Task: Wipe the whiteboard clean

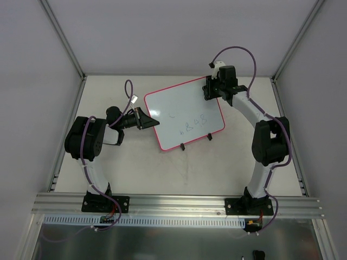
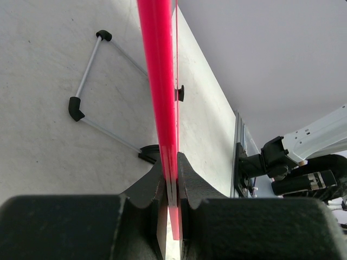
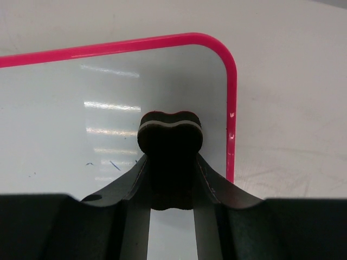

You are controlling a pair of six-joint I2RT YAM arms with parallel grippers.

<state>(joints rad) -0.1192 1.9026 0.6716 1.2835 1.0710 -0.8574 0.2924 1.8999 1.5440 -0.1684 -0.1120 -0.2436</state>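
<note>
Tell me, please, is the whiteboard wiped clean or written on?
Written on: the whiteboard carries faint blue marks near its front edge, above the clip feet.

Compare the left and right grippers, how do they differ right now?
The left gripper is clamped on the pink left edge of the whiteboard; the right gripper holds a small black eraser. The left gripper sits beside the board, the right gripper over its far right corner. Both are shut.
</note>
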